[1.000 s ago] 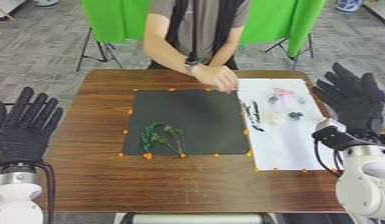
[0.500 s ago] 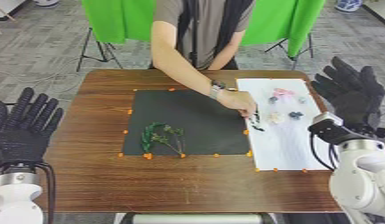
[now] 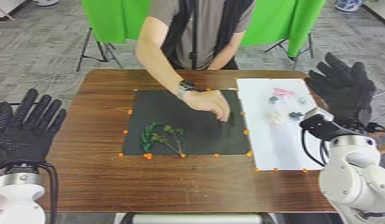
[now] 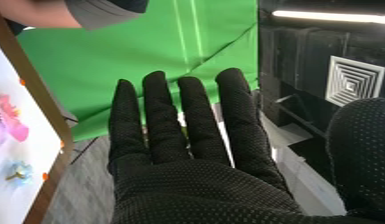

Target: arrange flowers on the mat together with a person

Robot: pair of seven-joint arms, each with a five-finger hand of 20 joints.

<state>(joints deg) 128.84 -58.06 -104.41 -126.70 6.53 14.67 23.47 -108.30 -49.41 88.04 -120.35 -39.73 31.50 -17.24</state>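
Left arm (image 3: 18,197) is coming in from the bottom edge at left; left hand (image 3: 27,137) is pointing away from the robot, fingers straight, slightly spread. Right arm (image 3: 353,182) is coming in from the bottom edge at right, leaning slightly inward; right hand (image 3: 347,97) is pointing forward, open. Right wrist view: right hand (image 4: 193,190) is keeping fingers (image 4: 162,117) extended, thumb (image 4: 362,150) standing well apart.

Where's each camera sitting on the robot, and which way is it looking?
Head view: on the robot's head, looking forward and down at the table; its left hand, right hand and both arms show, plus a person's hand.
Right wrist view: on the right arm's wrist, looking past that black glove toward the green cloth.
Both share: the right hand, green cloth, white mat and pink flower.
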